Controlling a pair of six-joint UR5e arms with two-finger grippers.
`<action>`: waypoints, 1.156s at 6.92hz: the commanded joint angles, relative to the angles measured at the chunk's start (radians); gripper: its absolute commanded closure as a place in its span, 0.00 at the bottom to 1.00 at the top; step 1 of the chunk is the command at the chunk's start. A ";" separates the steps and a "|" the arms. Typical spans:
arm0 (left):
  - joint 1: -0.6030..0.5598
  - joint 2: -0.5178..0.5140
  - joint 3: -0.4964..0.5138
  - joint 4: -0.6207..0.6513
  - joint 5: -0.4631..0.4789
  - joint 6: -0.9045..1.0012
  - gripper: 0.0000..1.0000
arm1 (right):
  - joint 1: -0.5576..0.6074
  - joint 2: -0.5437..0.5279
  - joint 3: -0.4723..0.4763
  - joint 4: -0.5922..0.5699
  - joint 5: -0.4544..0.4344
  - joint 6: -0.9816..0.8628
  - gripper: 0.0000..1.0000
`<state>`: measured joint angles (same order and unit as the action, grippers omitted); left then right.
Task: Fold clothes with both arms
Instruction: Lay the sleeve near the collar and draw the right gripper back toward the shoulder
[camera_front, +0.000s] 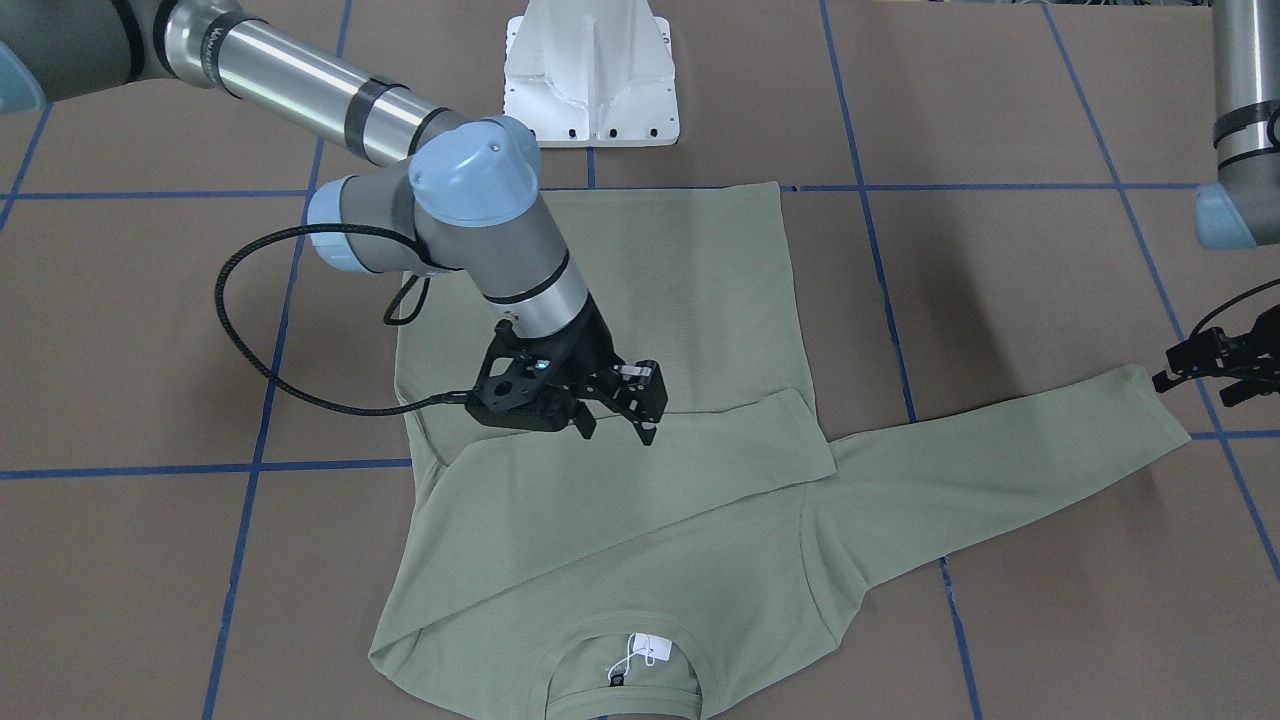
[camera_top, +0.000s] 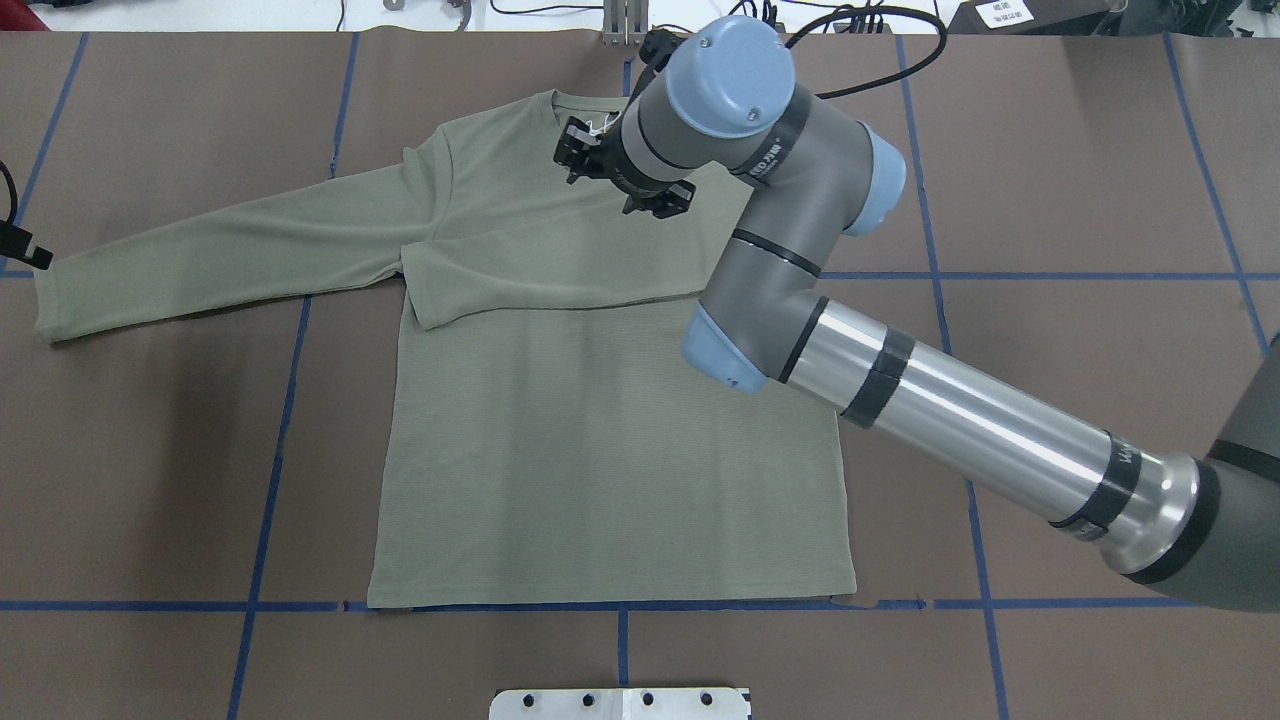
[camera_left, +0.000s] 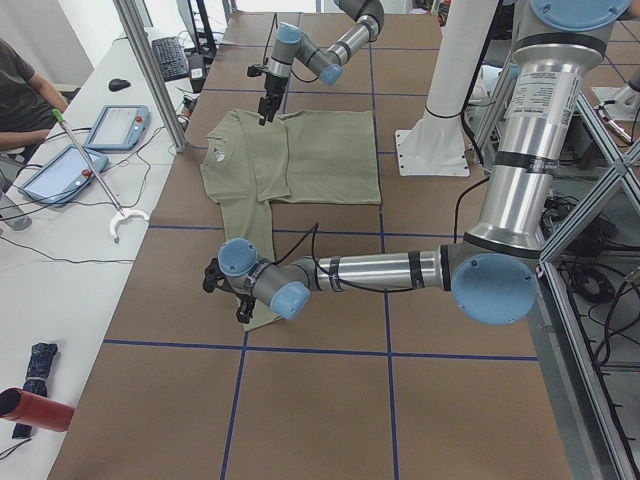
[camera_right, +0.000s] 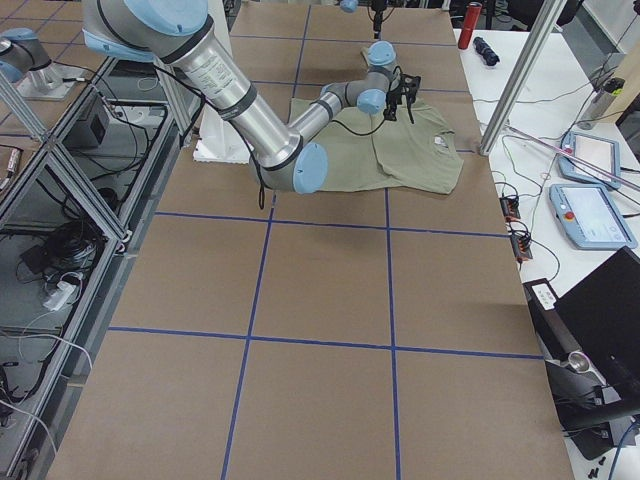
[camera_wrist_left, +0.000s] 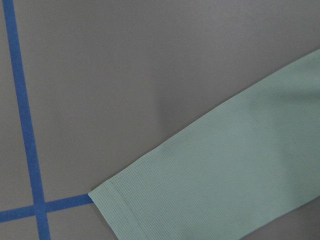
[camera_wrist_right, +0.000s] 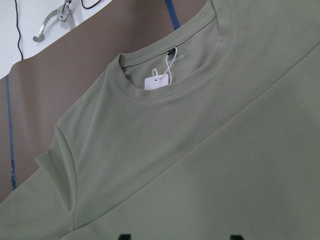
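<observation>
The table (camera_front: 1000, 120) has a matte brown surface divided into squares by blue tape lines (camera_front: 150, 471). A white workbench (camera_left: 60, 290) runs along one long side and carries a tablet unit (camera_left: 115, 127), a keyboard (camera_left: 170, 58) and loose cables. An aluminium post (camera_left: 150, 70) stands at the table edge. Lighting is even and diffuse.

Reaches in with the right arm (camera_front: 290, 75), elbow bent, right gripper (camera_front: 617, 420) tilted downward, fingers spread, gripping nothing. Stretches the left arm (camera_left: 380, 270) low and level, left gripper (camera_front: 1205, 370) angled downward, finger spacing unclear.
</observation>
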<state>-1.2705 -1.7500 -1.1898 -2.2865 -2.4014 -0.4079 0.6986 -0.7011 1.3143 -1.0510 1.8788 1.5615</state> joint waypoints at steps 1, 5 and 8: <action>0.017 -0.026 0.094 -0.071 0.065 -0.028 0.03 | 0.009 -0.061 0.057 -0.004 0.003 -0.021 0.27; 0.054 -0.066 0.148 -0.071 0.086 -0.029 0.10 | 0.006 -0.083 0.063 -0.003 -0.003 -0.023 0.27; 0.056 -0.065 0.153 -0.071 0.088 -0.023 0.21 | 0.010 -0.106 0.095 -0.003 0.002 -0.023 0.27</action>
<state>-1.2165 -1.8135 -1.0403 -2.3577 -2.3150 -0.4299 0.7066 -0.7896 1.3939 -1.0539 1.8778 1.5386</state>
